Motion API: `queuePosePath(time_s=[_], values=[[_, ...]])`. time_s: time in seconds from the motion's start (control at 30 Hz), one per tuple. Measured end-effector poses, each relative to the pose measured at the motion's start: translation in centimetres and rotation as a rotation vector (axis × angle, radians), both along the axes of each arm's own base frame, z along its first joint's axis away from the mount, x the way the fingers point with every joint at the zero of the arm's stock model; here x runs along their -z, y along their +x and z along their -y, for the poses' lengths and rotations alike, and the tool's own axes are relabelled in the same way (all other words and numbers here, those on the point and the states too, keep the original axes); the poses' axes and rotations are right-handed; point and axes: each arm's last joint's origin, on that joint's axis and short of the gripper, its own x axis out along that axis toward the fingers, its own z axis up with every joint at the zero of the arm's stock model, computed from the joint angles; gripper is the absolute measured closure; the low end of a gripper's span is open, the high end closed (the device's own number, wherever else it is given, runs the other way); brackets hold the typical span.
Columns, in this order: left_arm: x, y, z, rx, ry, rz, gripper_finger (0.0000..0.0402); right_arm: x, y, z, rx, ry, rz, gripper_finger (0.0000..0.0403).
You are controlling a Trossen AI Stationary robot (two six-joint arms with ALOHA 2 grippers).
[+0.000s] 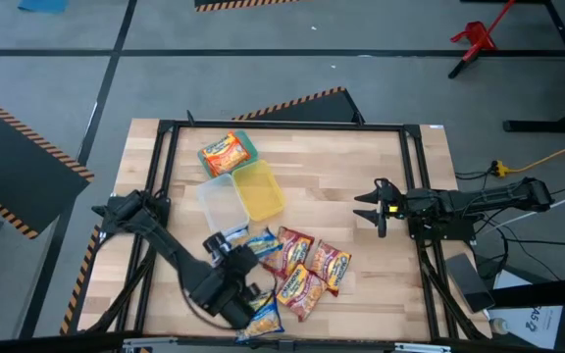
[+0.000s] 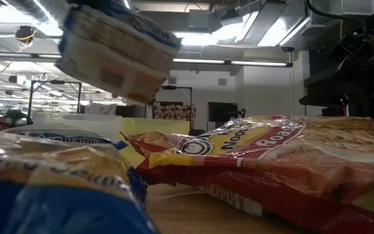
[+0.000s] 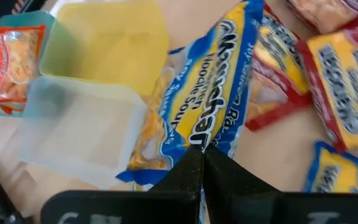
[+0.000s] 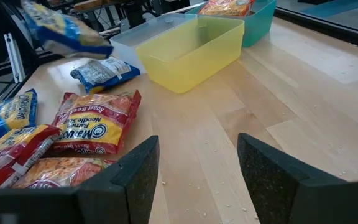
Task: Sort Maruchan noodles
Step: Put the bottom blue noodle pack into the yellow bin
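At the near edge of the wooden table [image 1: 361, 186], the left gripper [image 3: 202, 163] is pinched shut on the edge of a blue-and-white noodle packet [image 3: 210, 99], which hangs lifted above the tabletop and tilted, its printed face turned up toward the wrist. Below and beside it lies the unsorted pile — red-brown packets [image 1: 307, 265] overlapping one another, with another blue packet [image 1: 263, 319] at the very front edge and one more blue packet [image 4: 101, 71] lying flat just beside the tubs. Farther back stand three open containers touching in a cluster: a clear tub [image 1: 221, 201] nearest the pile, a yellow tub [image 1: 260, 189] beside it, and a green tub [image 1: 248, 147] behind, which already holds an orange packet [image 1: 224, 154]. The clear and yellow tubs look empty. To do this step well, the held packet should probably travel over one empty tub — which one is meant for blue I cannot tell — and be lowered until it sits inside the walls before the fingers part, since a crinkly packet held by one edge may swing or catch on a rim. Off to the right side of the table, the right gripper [image 4: 194, 168] waits with its fingers partly open, holding nothing, well apart from the pile.
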Motion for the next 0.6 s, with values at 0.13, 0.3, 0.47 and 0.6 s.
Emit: queuePosePath(time_s=[0.13, 0.3, 0.47, 0.6], values=[[-0.1, 1.0, -1.6, -0.007, 0.021, -0.022, 0.0401, 0.0, 0.0, 0.0, 0.0, 0.0, 0.0, 0.0196], [-0.2, 2.5, -4.2, -0.061, 0.054, -0.019, 0.0401, 0.0, 0.0, 0.0, 0.0, 0.0, 0.0, 0.0196], [-0.3, 3.8, -7.2, -0.132, 0.058, -0.029, 0.0401, 0.0, 0.0, 0.0, 0.0, 0.0, 0.0, 0.0196], [-0.7, 4.7, -10.0, -0.203, 0.067, -0.021, 0.0402, 0.0, 0.0, 0.0, -0.001, -0.001, -0.001, 0.0196]])
